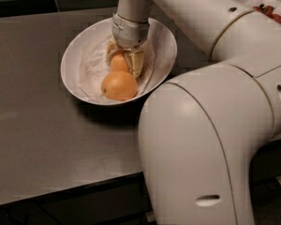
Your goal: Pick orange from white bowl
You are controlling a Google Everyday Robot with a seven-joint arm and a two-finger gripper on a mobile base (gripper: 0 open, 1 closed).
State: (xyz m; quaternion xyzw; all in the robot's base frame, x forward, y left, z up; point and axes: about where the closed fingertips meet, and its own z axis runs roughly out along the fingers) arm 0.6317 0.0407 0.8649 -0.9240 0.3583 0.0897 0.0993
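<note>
The small, smooth, deep-coloured orange (117, 62) sits at the back of the wide, glossy white bowl (165, 48), on its crinkled paper liner (90, 65). The cream two-fingered pincer (123, 65) reaches down into the bowl and grips the orange from both sides. A larger, paler fruit (119, 85) lies just in front, touching or nearly so. Lift straight up and slowly, so that neighbour and the liner stay put on the grey bench (37, 139).

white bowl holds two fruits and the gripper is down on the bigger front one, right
Not quite. The white bowl does hold two fruits, but the gripper is down at the orange, the smaller one at the back, not the larger paler fruit in front. The camera view shows it.
</note>
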